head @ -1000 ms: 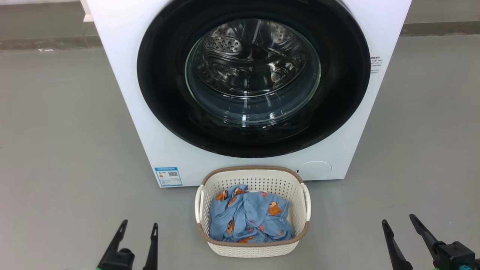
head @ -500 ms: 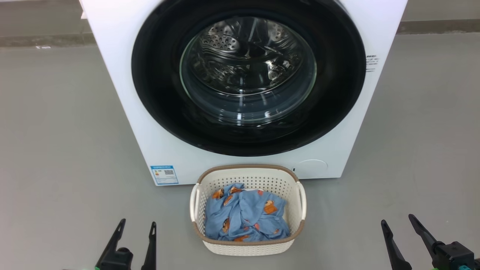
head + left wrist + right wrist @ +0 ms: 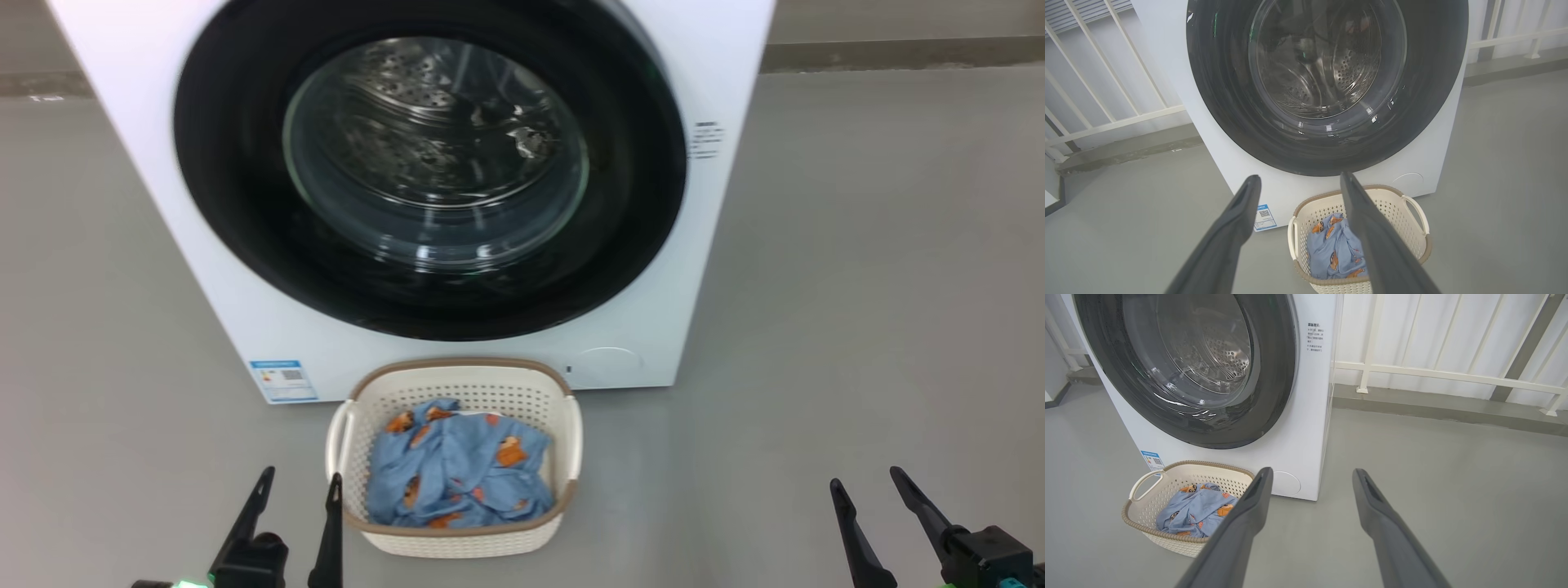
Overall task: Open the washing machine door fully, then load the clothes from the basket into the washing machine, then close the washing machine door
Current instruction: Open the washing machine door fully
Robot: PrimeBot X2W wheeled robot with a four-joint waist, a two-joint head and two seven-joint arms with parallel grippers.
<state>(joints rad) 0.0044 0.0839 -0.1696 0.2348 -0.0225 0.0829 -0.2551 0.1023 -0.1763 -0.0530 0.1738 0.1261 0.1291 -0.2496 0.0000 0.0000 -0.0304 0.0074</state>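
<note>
The white washing machine (image 3: 653, 269) stands ahead on the grey floor, its round black door (image 3: 629, 212) shut flat against the front, steel drum visible through the glass. In front of it sits the cream basket (image 3: 351, 441) holding light blue printed clothes (image 3: 457, 469). My left gripper (image 3: 302, 482) is open, empty, just left of the basket's near corner. Far to the right, my right gripper (image 3: 865, 478) is open and empty over bare floor. The left wrist view has the door (image 3: 1220, 106), basket (image 3: 1408, 212) and clothes (image 3: 1327, 249); the right wrist view has the door (image 3: 1278, 396), basket (image 3: 1147, 506) and clothes (image 3: 1196, 510).
A white railing (image 3: 1445, 373) on a raised concrete kerb runs behind and beside the machine. Another stretch of white railing (image 3: 1114, 118) stands to the machine's left. Bare grey floor lies on both sides of the machine and basket.
The head camera has turned right, so the machine and basket sit further left in the picture. Both grippers have swung right too and stay open.
</note>
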